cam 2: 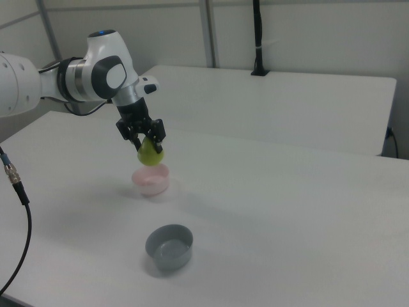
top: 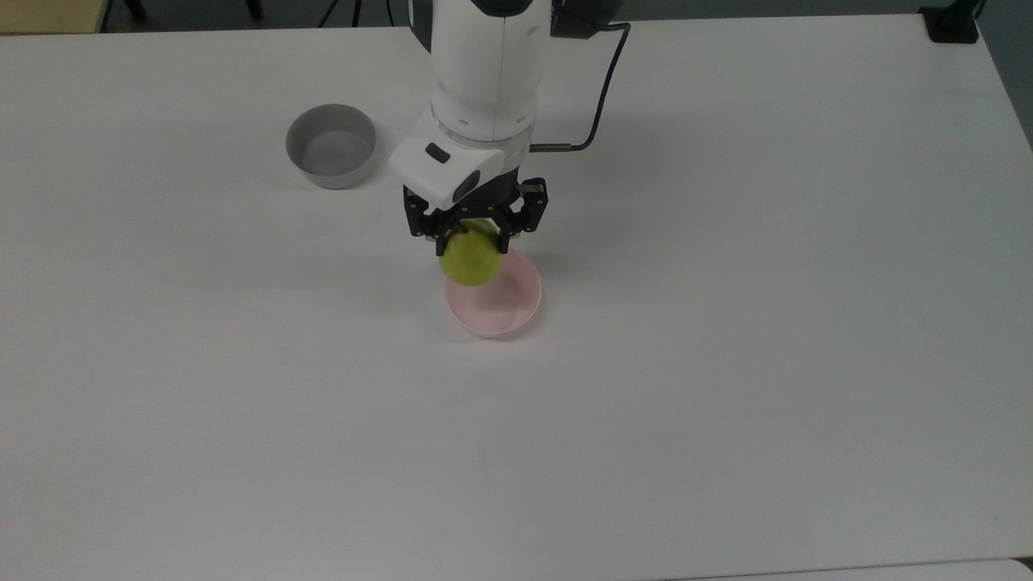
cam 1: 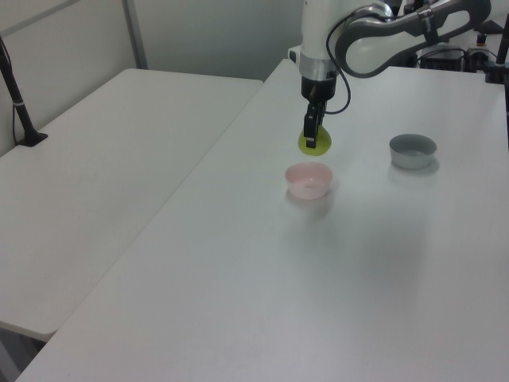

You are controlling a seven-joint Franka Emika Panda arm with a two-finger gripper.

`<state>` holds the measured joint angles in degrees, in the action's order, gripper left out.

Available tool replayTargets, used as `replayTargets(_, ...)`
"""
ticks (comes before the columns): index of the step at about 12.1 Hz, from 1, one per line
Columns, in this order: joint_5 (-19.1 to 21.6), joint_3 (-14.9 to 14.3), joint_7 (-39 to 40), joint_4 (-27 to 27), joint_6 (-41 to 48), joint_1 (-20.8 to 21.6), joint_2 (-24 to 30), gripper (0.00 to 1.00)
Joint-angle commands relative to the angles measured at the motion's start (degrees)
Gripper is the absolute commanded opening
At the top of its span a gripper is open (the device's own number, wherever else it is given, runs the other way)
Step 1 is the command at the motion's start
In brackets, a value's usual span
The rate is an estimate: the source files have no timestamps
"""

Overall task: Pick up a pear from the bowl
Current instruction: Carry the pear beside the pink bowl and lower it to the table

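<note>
Pear (top: 470,260) clamped in fingers (top: 445,243), lifted clear above pink bowl's (top: 516,315) rim

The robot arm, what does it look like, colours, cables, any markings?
The arm has glossy white shells with dark grey joint sections and a blue light on top. A dark cable loops beside the wrist. The gripper is black under a white housing.
</note>
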<state>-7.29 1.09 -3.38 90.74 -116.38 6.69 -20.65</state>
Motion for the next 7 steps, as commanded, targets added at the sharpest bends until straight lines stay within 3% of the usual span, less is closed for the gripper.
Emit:
replayTargets(1, 0.7, -1.2, 1.1, -1.7, 1.2, -2.2, 0.0, 0.46)
replayTargets(5, 0.1, -1.2, 6.5, -2.0, 0.7, -9.9, -0.7, 0.46)
replayTargets(7, 0.1, -1.2, 7.5, -1.8, -3.6, -12.3, -1.8, 0.46)
